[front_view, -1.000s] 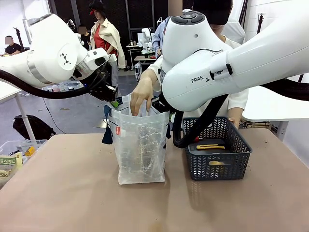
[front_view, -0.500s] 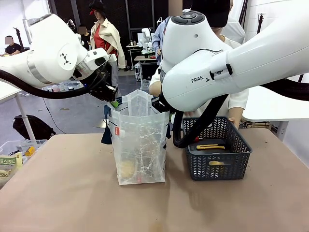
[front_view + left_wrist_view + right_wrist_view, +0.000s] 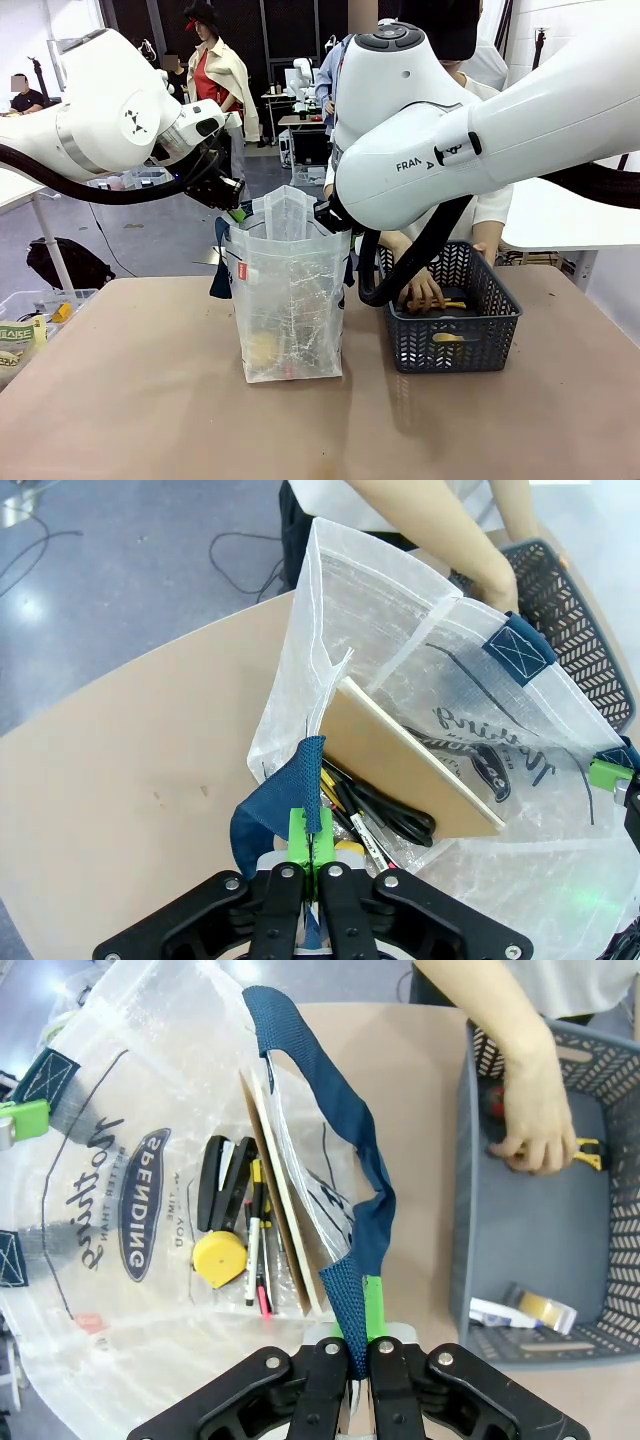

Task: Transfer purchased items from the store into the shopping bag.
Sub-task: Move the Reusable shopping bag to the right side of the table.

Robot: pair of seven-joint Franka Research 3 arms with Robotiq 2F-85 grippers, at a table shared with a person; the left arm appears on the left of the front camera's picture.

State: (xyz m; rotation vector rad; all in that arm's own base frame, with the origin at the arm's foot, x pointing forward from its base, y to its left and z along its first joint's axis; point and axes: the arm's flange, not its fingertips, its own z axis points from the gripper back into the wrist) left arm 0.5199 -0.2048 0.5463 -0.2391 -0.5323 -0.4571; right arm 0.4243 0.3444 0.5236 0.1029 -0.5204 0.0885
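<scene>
Pinches a dark blue strap handle [image 3: 285,800] of the shopping bag [image 3: 290,300] between the green pads of the left gripper [image 3: 311,842], clenched on the webbing at the bag's rim. Does likewise with the right gripper [image 3: 360,1310], clamped tight on the opposite strap [image 3: 340,1110], the bag's mouth spread wide between the two arms. Upright on the tan table [image 3: 150,400], that translucent bag, with a small red tag [image 3: 243,272] on its left edge and dark blue lettering [image 3: 150,1200] across one side. Inside: a brown cardboard sheet [image 3: 278,1210] standing on edge along one wall, and on the bottom a black stapler [image 3: 225,1180], a round yellow tape measure [image 3: 220,1257] right at the stapler's end, and a few pens [image 3: 255,1250] alongside the sheet, one of them pink. Just beside the bag, on the robot's right, the store [image 3: 455,345], a dark grey lattice basket, set apart from the bag by a narrow strip of table. Holds, toward the person's end, a yellow-and-black item [image 3: 588,1150], with a person's hand [image 3: 540,1140] reaching down over the rim, fingers resting on it. Just beside that hand, against the basket wall, something red [image 3: 490,1105], too hidden to identify. At the end nearest the robot, a roll of yellowish tape [image 3: 545,1308] lying next to a small white packet [image 3: 495,1312].
</scene>
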